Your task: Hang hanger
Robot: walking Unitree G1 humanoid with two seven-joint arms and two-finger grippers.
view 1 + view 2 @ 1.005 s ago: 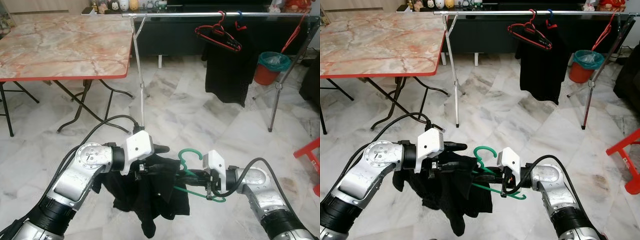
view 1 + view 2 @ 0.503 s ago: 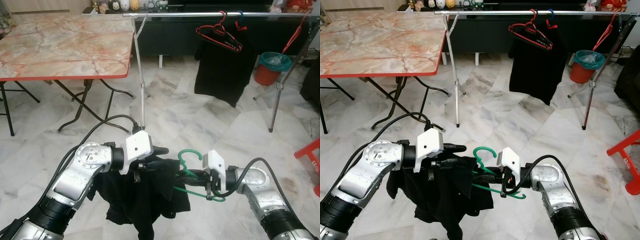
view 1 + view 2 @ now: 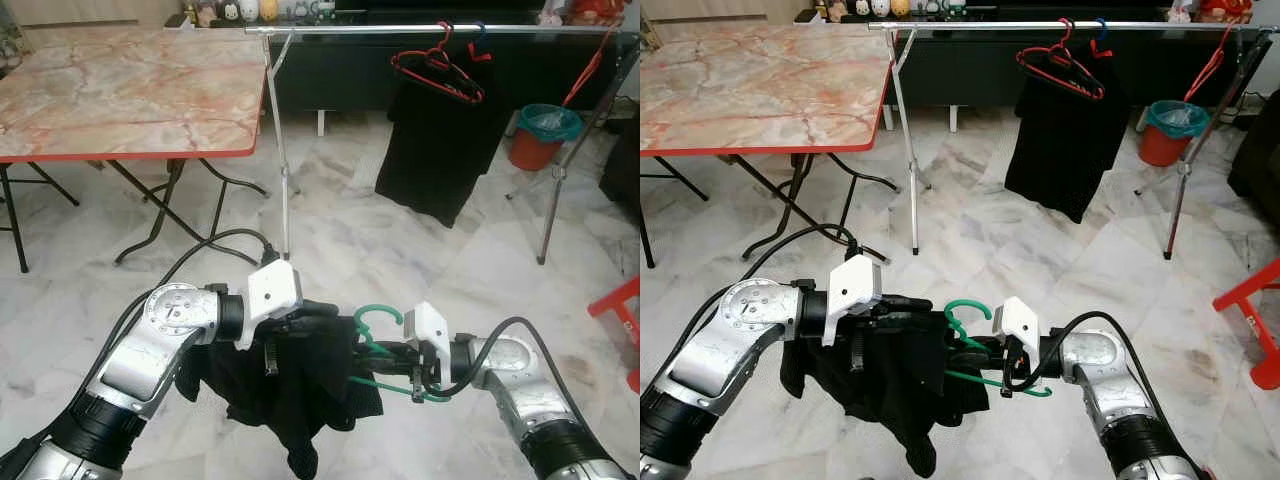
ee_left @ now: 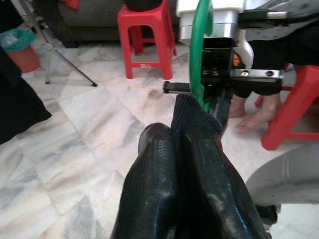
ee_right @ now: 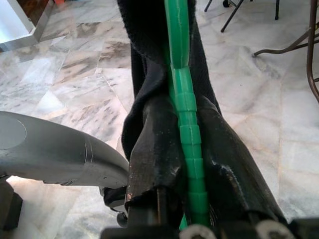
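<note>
My right gripper (image 3: 392,352) is clamped on the green hanger (image 3: 381,345), steadying it, while my left gripper (image 3: 312,318) pinches the black garment (image 3: 290,390) to dress it before the rail (image 3: 420,29).

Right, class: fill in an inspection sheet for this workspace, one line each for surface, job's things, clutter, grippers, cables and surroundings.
Surface: marble floor; no worktop in use.
Job's things: green hanger with a black garment draped on it, held low; clothes rail stands ahead.
Clutter: red hanger and a dark hanging garment on the rail.
Grippers: left gripper shut on the black garment; right gripper shut on the green hanger.
Cables: black cable looping to the left arm; another at the right wrist.
Surroundings: folding table, orange bin, red stool.
</note>
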